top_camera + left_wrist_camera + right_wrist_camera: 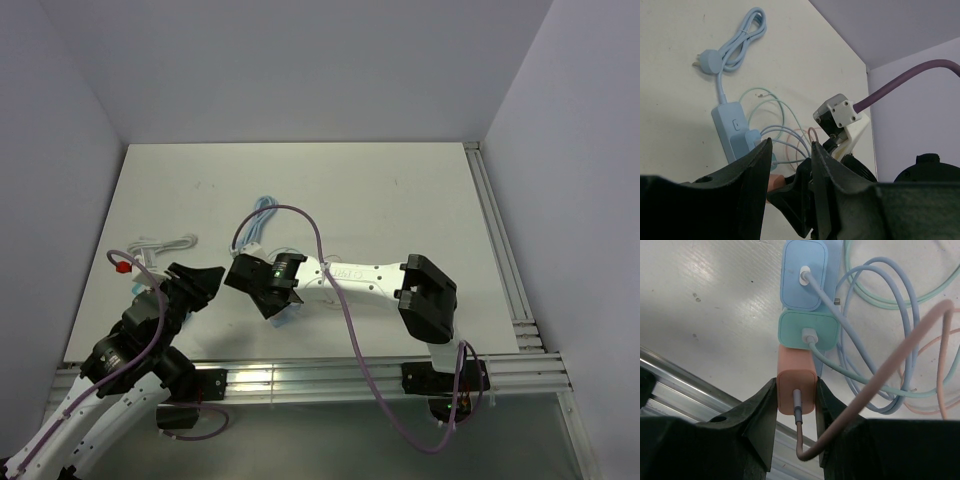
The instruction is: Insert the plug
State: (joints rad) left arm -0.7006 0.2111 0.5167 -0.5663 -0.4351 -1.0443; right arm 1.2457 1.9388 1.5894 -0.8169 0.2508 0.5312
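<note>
In the right wrist view my right gripper [796, 386] is shut on a salmon-orange charger plug [796, 375] with its pink cable [900, 365] looping away. The plug stands in line right in front of a green charger [809, 330] and a blue charger [804, 275] on the light blue power strip [836, 255]. I cannot tell how deep it sits. In the left wrist view my left gripper [790, 150] is open and empty, just short of the strip [729, 125] and the orange plug [774, 182]. From above, the left gripper [205, 280] and the right gripper [262, 292] are close together.
The strip's own cord and wall plug [707, 60] lie coiled at the far side. Green, blue and pink cables [785, 130] loop on the table beside the strip. A white cable [160, 243] lies at the left, and a red piece [120, 267] is on the left arm's own cable. An aluminium rail [330, 375] runs along the near edge.
</note>
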